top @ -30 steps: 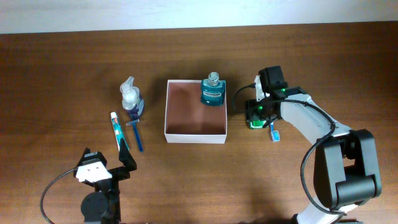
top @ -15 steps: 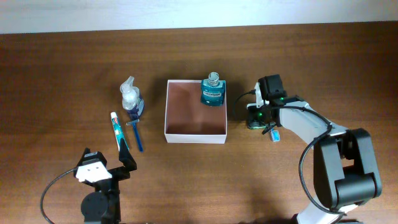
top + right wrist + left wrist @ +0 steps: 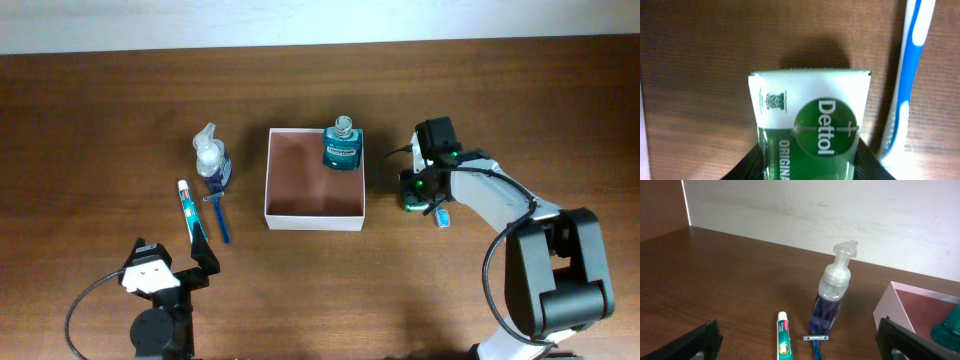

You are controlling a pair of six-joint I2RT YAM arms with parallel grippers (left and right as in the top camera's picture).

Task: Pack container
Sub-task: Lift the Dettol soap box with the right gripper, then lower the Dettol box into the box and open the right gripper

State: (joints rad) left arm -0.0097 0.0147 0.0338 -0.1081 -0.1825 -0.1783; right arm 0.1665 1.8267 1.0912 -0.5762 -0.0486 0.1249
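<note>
The right hand (image 3: pixel 415 193) straddles a Dettol pack (image 3: pixel 810 135), grip unclear, just beside the container (image 3: pixel 315 205), toward the worktop's (image 3: pixel 100 120) right edge.

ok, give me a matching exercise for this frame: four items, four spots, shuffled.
Items:
1 mouthwash bottle
2 pump bottle
3 toothbrush
4 green Dettol pack

Spots:
A left of the box, next to the razor
B right of the box, filling the right wrist view
C inside the box, far right corner
D on the table, alongside the pack

Pairs: 1-C, 2-A, 3-D, 4-B
</note>
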